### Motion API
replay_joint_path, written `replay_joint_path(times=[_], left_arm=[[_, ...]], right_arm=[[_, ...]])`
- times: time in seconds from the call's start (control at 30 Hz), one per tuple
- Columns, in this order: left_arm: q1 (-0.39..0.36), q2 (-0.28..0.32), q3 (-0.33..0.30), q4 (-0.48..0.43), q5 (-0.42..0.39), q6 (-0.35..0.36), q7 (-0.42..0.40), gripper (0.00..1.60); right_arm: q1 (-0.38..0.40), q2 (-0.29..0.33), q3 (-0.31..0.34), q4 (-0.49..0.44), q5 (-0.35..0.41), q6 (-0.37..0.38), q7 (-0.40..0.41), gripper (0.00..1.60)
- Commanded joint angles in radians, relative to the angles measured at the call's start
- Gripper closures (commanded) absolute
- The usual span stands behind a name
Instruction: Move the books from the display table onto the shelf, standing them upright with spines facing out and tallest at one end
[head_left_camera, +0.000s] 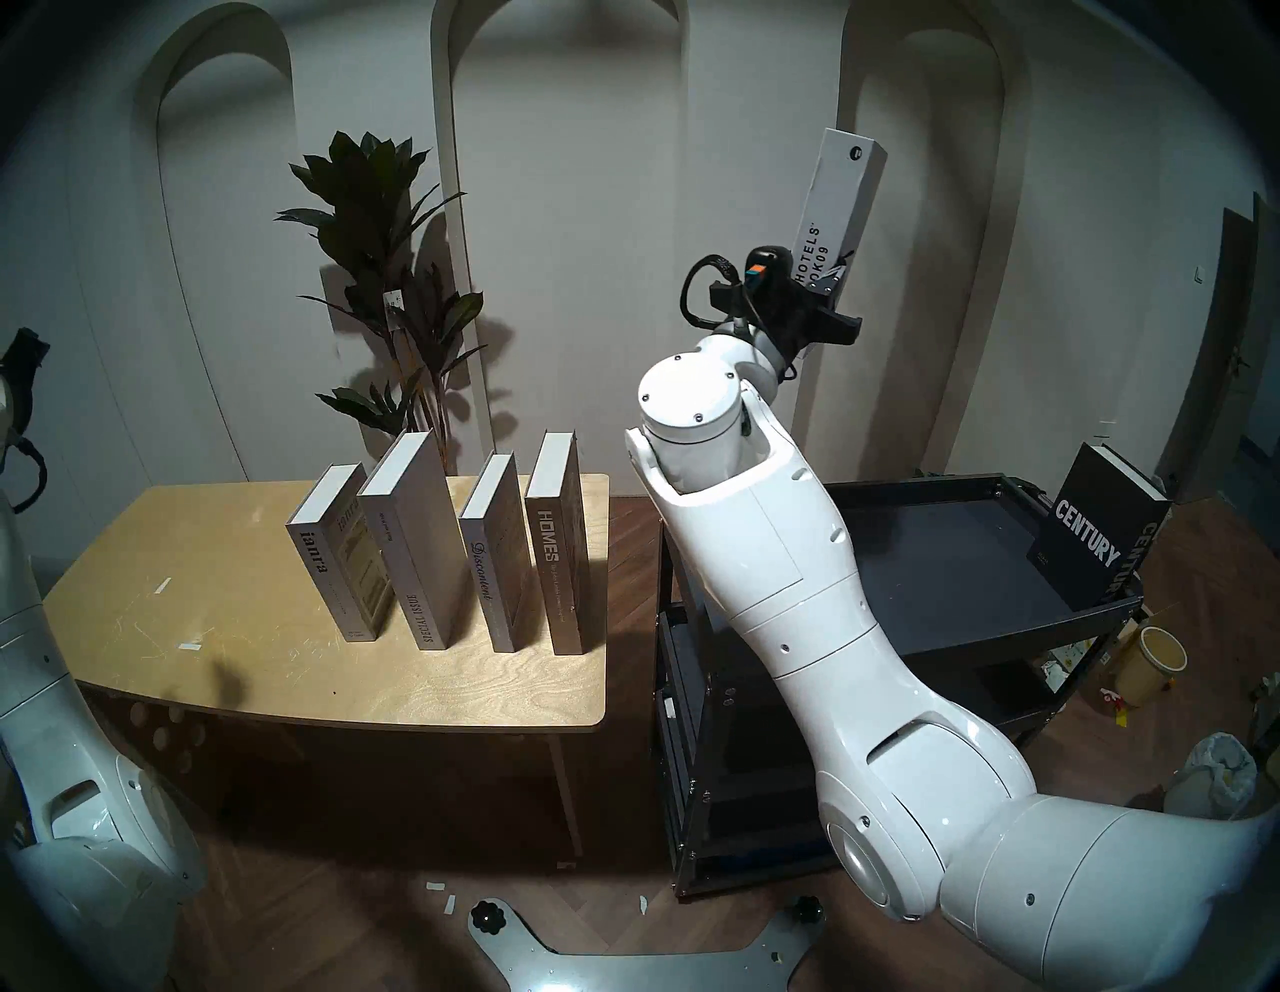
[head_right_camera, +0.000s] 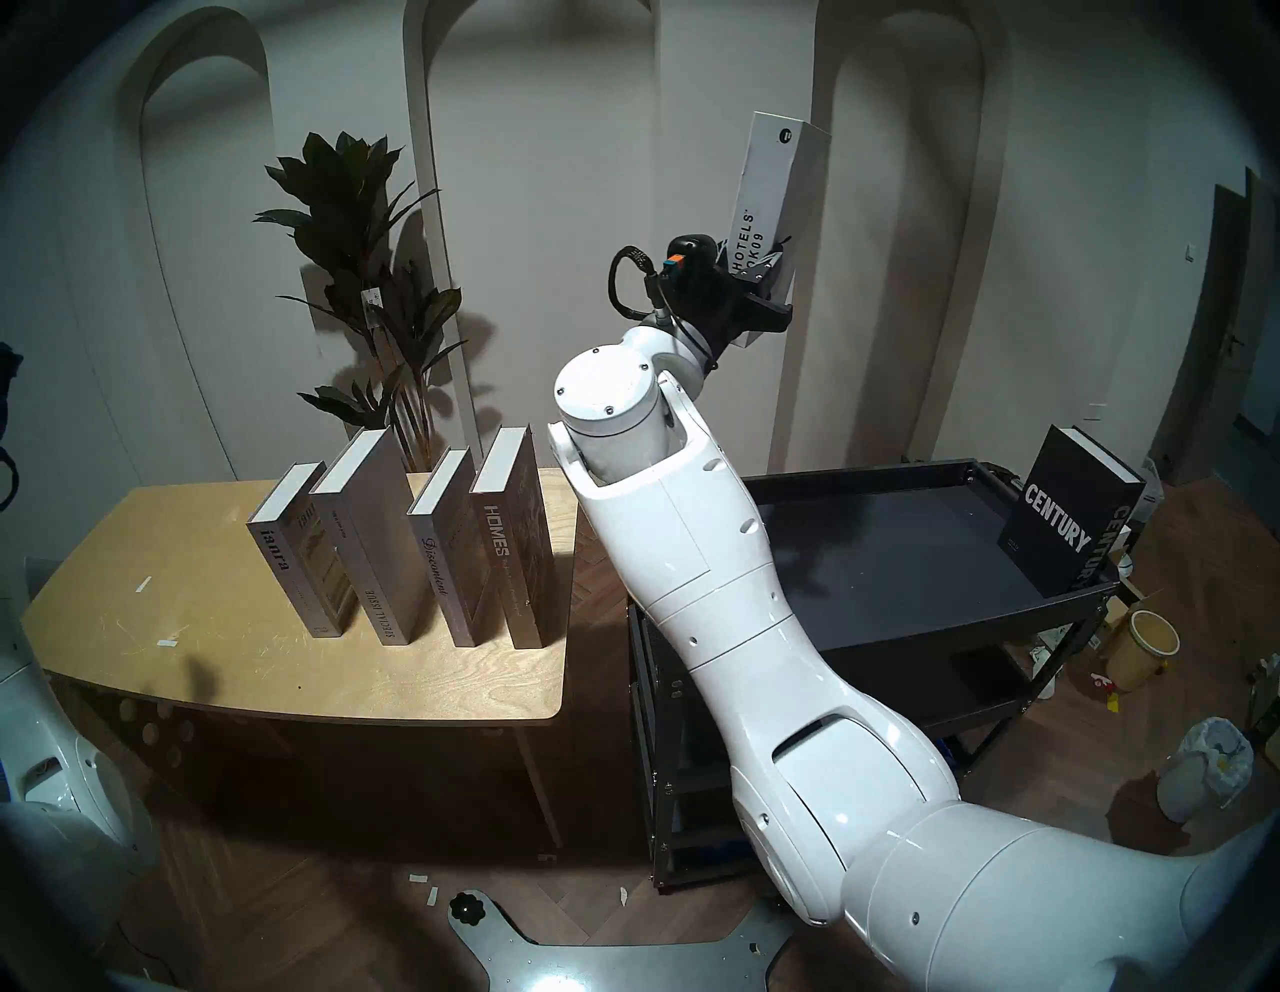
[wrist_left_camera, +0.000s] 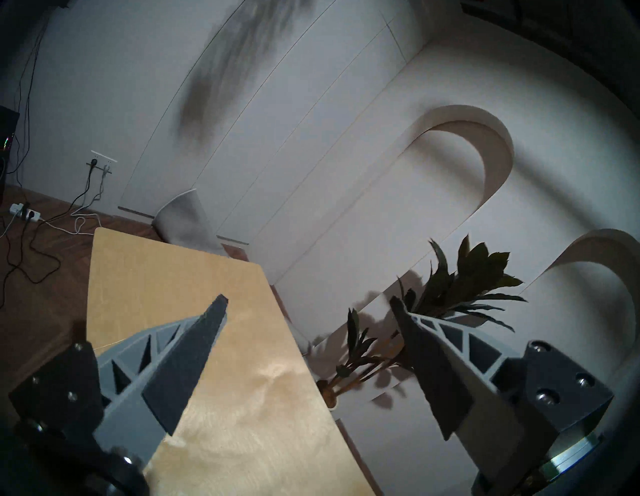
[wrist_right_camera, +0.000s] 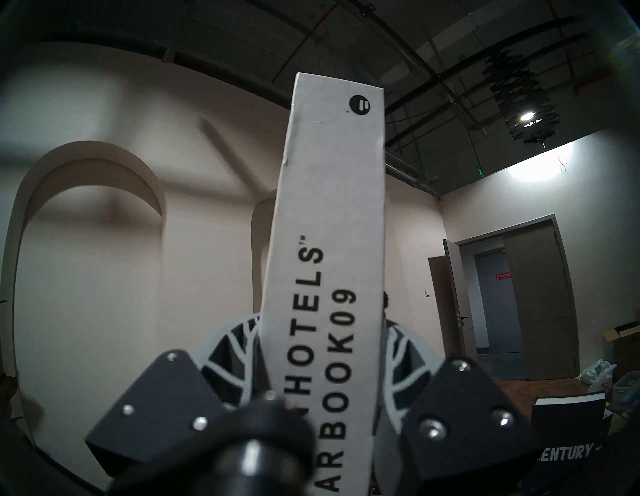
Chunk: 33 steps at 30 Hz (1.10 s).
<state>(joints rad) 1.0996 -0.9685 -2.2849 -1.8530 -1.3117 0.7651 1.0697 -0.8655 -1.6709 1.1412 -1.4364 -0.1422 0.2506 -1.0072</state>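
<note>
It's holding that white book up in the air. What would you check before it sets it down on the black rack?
1. Grip: right gripper shut on the white book: ok.
2. Book upright: tilted: not ok.
3. Bare room on the rack's top tray beside the black book: ok.
4. Black book standing: ok.
5. Left gripper open, holding nothing: ok.
6. Book's bottom edge: hidden: cannot tell.

White yearbook with black lettering; black CENTURY book lettered white; pale wood-grained table.
</note>
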Motion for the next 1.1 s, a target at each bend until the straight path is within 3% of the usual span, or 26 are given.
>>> replay_joint_path(times=[0.0,1.07], left_arm=[[0.04,0.004,-0.021,0.002,0.026,0.011,0.005,0.0],[0.151,-0.041,-0.047,0.009,0.078,0.065,-0.069,0.0]], right_arm=[[-0.044,0.044,0.012,-0.101,0.02,0.031,0.041,1.6],[-0.29,0.258,0.111,-0.339,0.151,0.208,0.212,1.6]])
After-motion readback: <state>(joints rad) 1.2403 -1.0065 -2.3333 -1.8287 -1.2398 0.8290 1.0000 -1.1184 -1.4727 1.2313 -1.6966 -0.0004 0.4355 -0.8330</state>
